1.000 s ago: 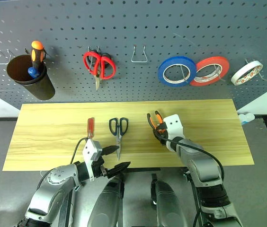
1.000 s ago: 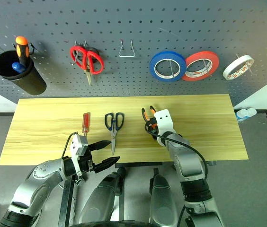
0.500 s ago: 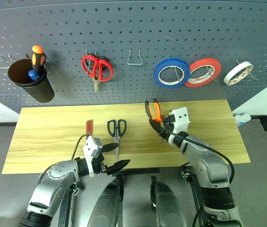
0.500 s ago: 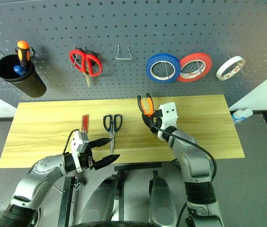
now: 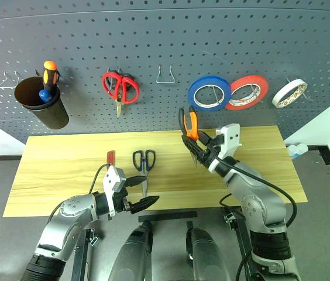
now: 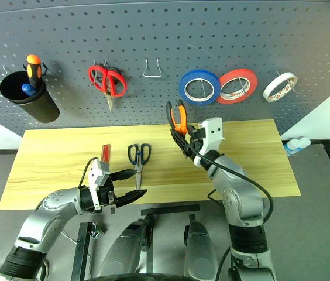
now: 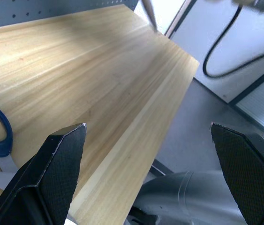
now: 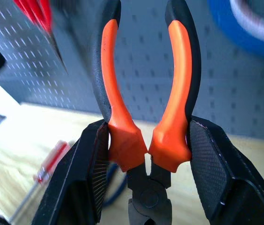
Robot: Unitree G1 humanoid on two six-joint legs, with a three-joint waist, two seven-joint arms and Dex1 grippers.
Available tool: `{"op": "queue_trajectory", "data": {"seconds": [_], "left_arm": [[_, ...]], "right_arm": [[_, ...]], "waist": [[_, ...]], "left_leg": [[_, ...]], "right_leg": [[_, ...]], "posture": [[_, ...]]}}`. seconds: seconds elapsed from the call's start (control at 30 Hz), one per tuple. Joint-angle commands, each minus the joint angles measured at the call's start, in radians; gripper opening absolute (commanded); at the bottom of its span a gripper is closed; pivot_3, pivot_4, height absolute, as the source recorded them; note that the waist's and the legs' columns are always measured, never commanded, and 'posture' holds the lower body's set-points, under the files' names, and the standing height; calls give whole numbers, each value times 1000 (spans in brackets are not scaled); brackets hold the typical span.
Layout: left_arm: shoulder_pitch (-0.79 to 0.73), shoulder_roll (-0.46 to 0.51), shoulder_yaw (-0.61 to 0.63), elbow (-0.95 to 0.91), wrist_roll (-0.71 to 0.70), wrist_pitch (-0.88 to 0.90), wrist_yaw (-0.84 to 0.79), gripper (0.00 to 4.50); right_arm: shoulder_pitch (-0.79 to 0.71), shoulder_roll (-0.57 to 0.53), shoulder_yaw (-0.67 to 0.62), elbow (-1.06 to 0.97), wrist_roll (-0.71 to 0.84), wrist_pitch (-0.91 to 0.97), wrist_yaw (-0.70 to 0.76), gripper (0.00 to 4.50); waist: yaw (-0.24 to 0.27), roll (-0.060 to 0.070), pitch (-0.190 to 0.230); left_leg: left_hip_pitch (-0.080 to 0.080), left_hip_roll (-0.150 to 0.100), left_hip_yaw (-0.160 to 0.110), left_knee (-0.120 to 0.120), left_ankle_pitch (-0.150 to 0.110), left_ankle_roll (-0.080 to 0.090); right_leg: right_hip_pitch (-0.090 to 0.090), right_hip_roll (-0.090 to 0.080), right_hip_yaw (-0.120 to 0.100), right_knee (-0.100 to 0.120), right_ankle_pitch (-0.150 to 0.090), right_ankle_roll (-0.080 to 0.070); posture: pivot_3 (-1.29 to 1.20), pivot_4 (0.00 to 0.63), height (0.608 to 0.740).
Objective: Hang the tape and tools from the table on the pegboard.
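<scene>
Nearest, the left hand (image 5: 143, 192) hovers at the front edge of the pale wood-grain worktop (image 5: 59, 170) with its textured black fingers spread wide. Just beyond lie the dark-handled scissors (image 5: 144, 165) and the slim red-handled screwdriver (image 5: 110, 158), both lengthwise front to back. The right hand (image 8: 147, 171) pinches the orange-and-black pliers (image 5: 188, 126) near the pivot, curved handles pointing up before the grey perforated pegboard (image 5: 171, 35), where the whitish tape roll (image 5: 289, 92) hangs at the right.

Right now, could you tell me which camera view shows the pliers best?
The right wrist view: the pliers are close up, orange-and-black handles pointing up, clamped between the right gripper's fingers. Both eye views show them small, lifted above the table toward the pegboard.
</scene>
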Motion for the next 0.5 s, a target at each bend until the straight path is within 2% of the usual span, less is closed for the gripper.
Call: {"op": "queue_trajectory", "data": {"seconds": [0.03,0.23,0.5], "left_arm": [[-1,3,11,-6,2,-16,-13,4419],[-9,-3,6,1,6,-15,-16,4419],[-19,-23,0,18,17,-20,-18,4419]], "right_arm": [[-55,10,-6,-90,37,-32,-12,2145],[-144,13,-2,-88,34,-43,-44,2144],[-253,46,49,21,-21,-121,-65,2144]], "waist": [[0,0,-2],[1,-1,-5],[-9,0,-9]], "left_leg": [[0,0,0,0,0,0],[0,0,0,0,1,0],[1,1,0,1,2,-1]], "right_leg": [[0,0,0,0,0,0],[0,0,0,0,1,-1],[0,1,0,1,1,-2]], "posture": [[21,232,738],[16,229,738],[16,223,738]]}}
